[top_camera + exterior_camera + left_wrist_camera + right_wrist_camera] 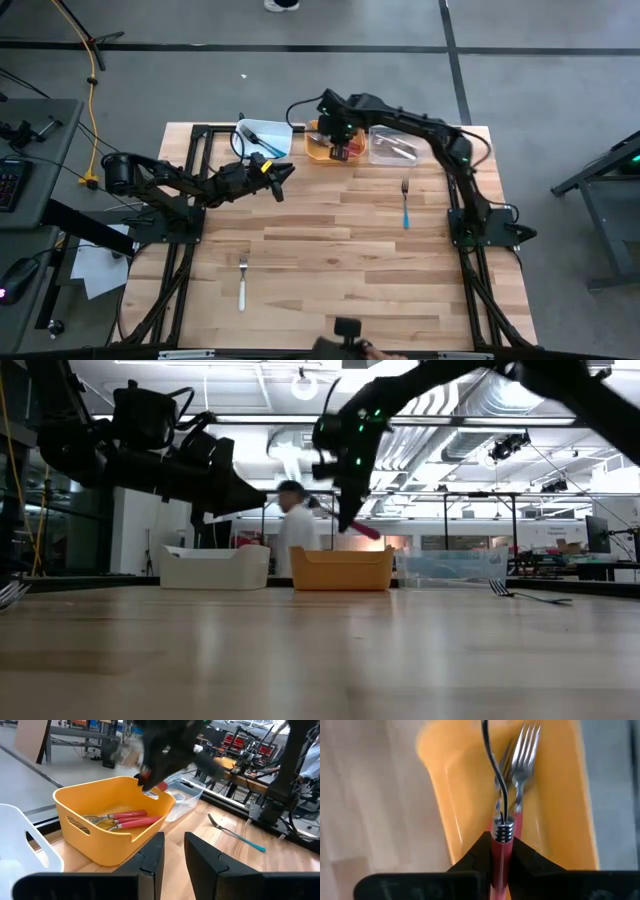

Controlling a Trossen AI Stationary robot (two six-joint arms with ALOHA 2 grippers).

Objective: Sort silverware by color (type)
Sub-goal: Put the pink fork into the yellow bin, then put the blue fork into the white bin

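My right gripper (336,148) hovers over the orange bin (318,150) at the table's far edge, shut on a red-handled fork (500,851). Two more red forks (131,818) lie inside that bin. A blue-handled fork (405,207) lies on the table to the right of centre. A white-handled fork (242,284) lies near the near-left part. My left gripper (283,176) hangs open above the table, just near of the white bin (262,137), touching nothing. Some cutlery (400,150) lies in the clear bin (395,146). My right gripper pinches the red fork between its two fingers by the handle (500,847), just behind the ribbed metal collar (503,830). The fork is lifted clear over the orange bin. Its metal neck runs on ahead of the fingers, and the handle's free end (366,529) slants down below the gripper.
Three bins stand in a row along the far edge: white, orange (342,568), clear (450,566). A person in white (297,532) stands in the room beyond the table. Bare wood lies between the bins and the two loose forks.
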